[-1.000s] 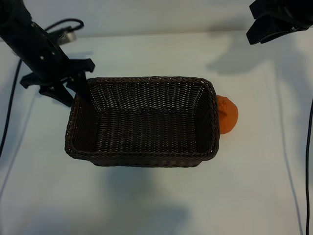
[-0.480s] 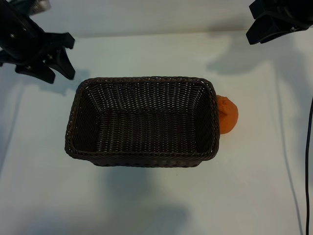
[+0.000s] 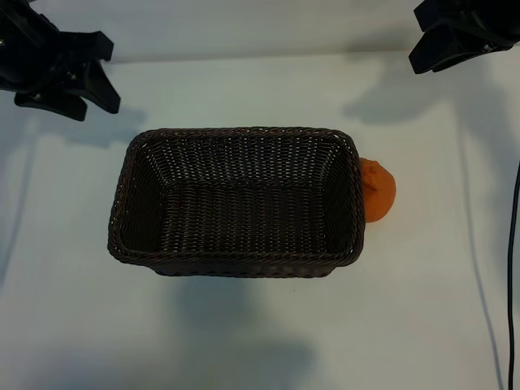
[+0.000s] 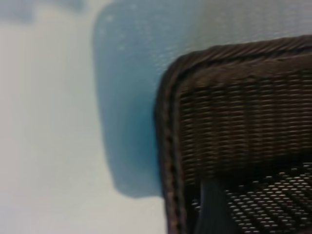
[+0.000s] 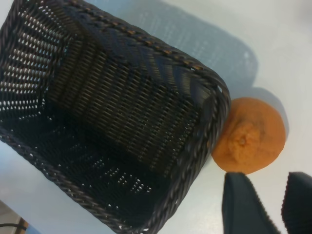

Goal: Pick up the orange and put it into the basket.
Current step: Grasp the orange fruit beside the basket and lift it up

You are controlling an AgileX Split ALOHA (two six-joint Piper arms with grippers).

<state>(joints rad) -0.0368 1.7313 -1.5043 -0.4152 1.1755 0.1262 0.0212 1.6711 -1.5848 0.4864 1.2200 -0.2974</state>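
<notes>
Wicker basket [image 3: 236, 201] is being kept empty, the orange [image 3: 379, 189] touching its right wall outside. Left gripper [image 3: 77, 77] is being held open above the far-left corner. By the right wrist camera, right gripper [image 5: 265, 202] is being held part-open high above the table, away from the orange.

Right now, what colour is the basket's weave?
Dark brown all over the basket, rim included; the exterior view shows it best.

Exterior view: high above, looking steeply down on the white table [image 3: 244, 341], the whole dark brown woven wicker basket [image 3: 236, 260] central. Left wrist view: close, angled down on one rounded basket corner [image 4: 170, 83]. Right wrist view: close, angled down over basket interior and the matte knobby orange [image 5: 249, 141] beside it. Shared by all three: the basket.
</notes>
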